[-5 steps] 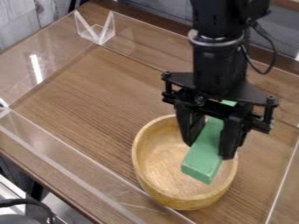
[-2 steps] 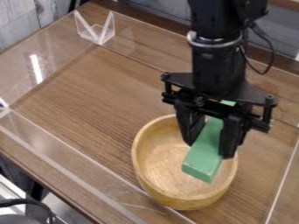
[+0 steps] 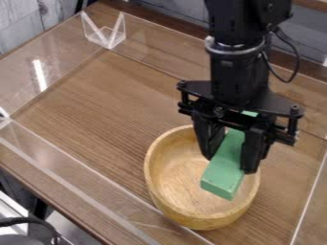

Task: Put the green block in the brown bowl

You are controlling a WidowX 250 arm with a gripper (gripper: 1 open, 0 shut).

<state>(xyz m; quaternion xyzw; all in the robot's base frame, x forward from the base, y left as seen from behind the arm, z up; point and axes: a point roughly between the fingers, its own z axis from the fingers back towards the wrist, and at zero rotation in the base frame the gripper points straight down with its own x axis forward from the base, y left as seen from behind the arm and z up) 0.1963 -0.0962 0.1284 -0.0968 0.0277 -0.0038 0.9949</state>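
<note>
Camera view, the only one, looks down across a wood-grain table [image 3: 115,105] edged with clear plastic walls [image 3: 57,158]. At the lower right sits the brown bowl [image 3: 173,187], round and thick-walled, close to the near edge. Over it stands the black robot arm [image 3: 240,48], its gripper [image 3: 234,151] pointing almost straight down into the bowl's opening. The fingers [image 3: 208,139] are clamped around the middle of the green block [image 3: 225,173], which hangs inside the bowl's rim. The block's long axis is tilted: its upper end rises toward the upper right, while its lower end points down and to the lower left, toward the bowl's floor. The lower end is held well above the inner bottom. One broad green face turns toward the viewer. At the far left corner of the table stands a small clear plastic stand [image 3: 102,31], well apart from the bowl.
</note>
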